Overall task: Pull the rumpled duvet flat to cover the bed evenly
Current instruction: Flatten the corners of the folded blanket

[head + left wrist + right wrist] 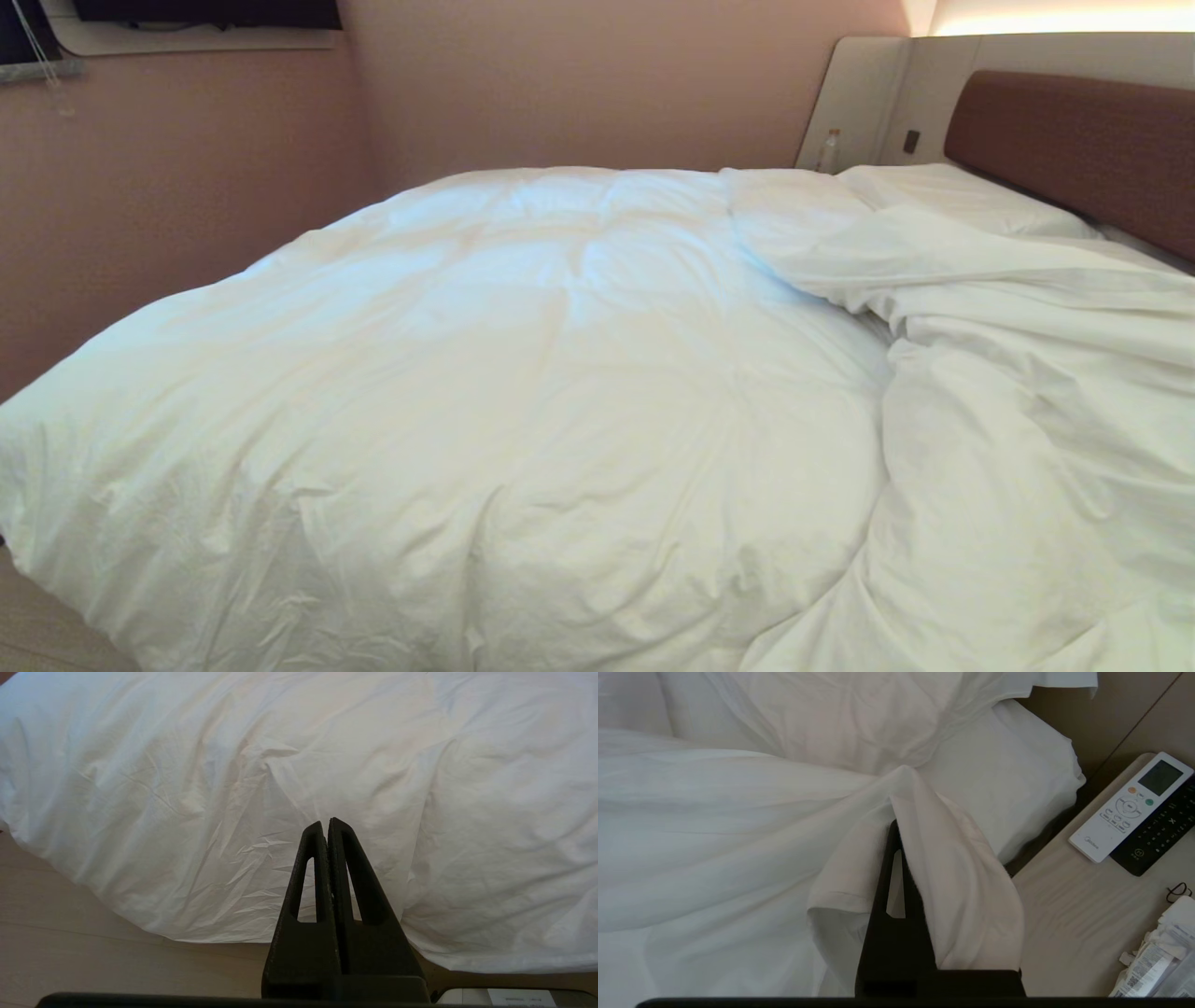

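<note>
The puffy white duvet (523,392) lies over the bed, whose brown headboard (1083,149) stands at the far right. It is smooth on the left and middle and bunched in folds (1027,373) on the right. Neither arm shows in the head view. In the right wrist view my right gripper (899,828) is shut on a fold of the duvet's edge (952,872); the cloth drapes over one finger and hides it. My left gripper (326,823) is shut and empty, low beside the bed, in front of the duvet's hanging side (233,812).
A white pillow (962,196) lies by the headboard. Beside the bed a nightstand (1064,914) carries a white remote (1129,807), a black remote (1157,835) and paper packets (1157,961). A bottle (829,149) stands at the far corner. Pale floor (93,961) lies under the left gripper.
</note>
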